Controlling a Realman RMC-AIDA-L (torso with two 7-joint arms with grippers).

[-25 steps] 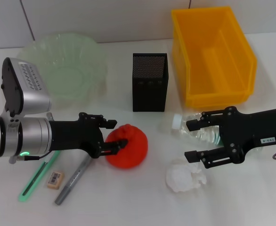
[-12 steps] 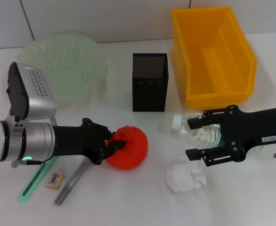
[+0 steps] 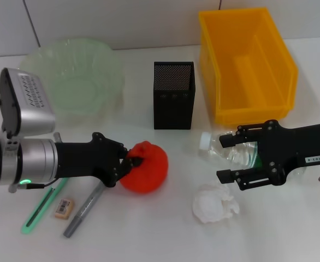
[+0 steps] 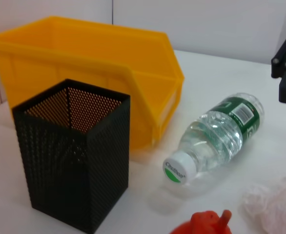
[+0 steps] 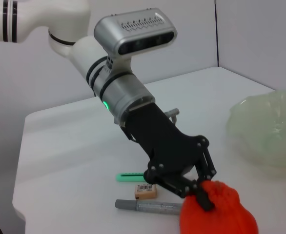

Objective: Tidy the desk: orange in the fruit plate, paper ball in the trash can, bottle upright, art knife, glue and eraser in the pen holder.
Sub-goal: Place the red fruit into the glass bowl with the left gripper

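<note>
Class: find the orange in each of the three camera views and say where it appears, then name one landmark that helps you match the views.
Head view: the orange lies centre-left, pinched by the left gripper.
Left wrist view: only its top shows at the bottom edge.
Right wrist view: bottom right.
Shared landmark: the grey pen beside it, seen in head and right wrist views.

A white tabletop [image 3: 149, 229] carries everything, meeting a pale grey panelled wall [image 3: 122, 22] behind. A grey marker-like pen [image 3: 83, 210] lies on the tabletop just beside a flat green plastic strip-shaped tool [image 3: 40, 210].
</note>
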